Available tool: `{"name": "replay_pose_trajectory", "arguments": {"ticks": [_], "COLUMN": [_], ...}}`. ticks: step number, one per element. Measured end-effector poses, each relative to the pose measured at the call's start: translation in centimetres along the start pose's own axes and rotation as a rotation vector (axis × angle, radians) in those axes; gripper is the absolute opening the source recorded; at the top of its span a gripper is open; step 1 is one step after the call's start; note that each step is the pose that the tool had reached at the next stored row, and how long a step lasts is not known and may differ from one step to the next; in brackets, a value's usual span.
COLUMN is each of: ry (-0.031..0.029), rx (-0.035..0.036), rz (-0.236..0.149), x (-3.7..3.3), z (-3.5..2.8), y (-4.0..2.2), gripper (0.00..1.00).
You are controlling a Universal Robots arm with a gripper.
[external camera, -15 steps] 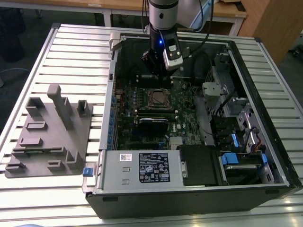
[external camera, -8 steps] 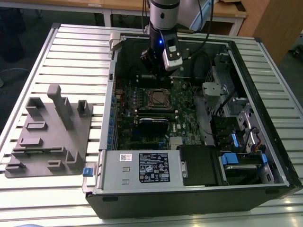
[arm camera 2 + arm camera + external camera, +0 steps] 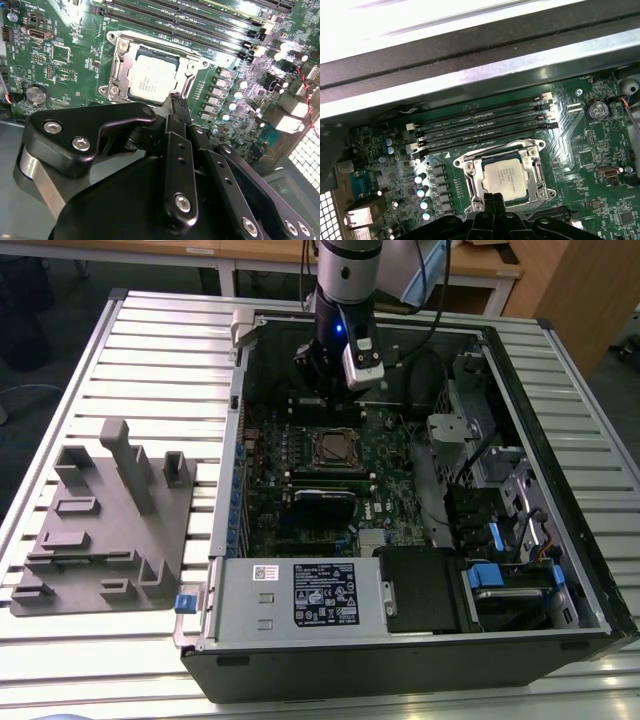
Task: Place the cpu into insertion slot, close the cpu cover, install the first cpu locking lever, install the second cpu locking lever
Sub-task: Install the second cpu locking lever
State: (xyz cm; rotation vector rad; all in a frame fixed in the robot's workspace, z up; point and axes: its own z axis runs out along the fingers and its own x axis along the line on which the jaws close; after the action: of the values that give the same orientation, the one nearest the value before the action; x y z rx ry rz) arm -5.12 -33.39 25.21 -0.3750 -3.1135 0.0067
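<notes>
The cpu [image 3: 150,75] [image 3: 506,175], a square silvery chip, lies flat in the insertion slot [image 3: 333,447] on the green board. The cpu cover [image 3: 118,62] [image 3: 470,175], a silvery frame, lies down around the chip's edges in both wrist views. A thin metal lever rod [image 3: 485,151] runs along the socket side that faces the memory slots. My gripper [image 3: 314,390] [image 3: 175,102] [image 3: 493,200] hangs above the board just beside the socket, toward the back of the case. Its black fingers are shut together with nothing between them.
Long black memory slots [image 3: 480,125] lie next to the socket. The open computer case [image 3: 225,490] walls in the board, with a power supply [image 3: 300,595] at the front and drive bays [image 3: 500,500] at the exterior view's right. A grey fixture [image 3: 110,520] sits on the slatted table.
</notes>
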Motion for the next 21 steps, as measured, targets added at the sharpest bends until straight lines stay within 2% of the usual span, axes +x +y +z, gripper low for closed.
{"name": "replay_pose_trajectory", "arguments": {"ticks": [7,11,13,14,21], "ry": [0.0000,0.0004,0.0031,0.0036,0.0046], "rx": [-0.0012,-0.0031,-0.0179,-0.0198,-0.0249], "rz": [-0.088,-0.089,-0.090,-0.090,-0.090], "x": [0.00,0.00,-0.01,0.00,-0.01], "z": [0.01,0.00,0.01,0.00,-0.26], "y": [0.00,-0.01,-0.02,-0.01,-0.04], "gripper": [0.11,0.11,0.11,0.11,0.11]}}
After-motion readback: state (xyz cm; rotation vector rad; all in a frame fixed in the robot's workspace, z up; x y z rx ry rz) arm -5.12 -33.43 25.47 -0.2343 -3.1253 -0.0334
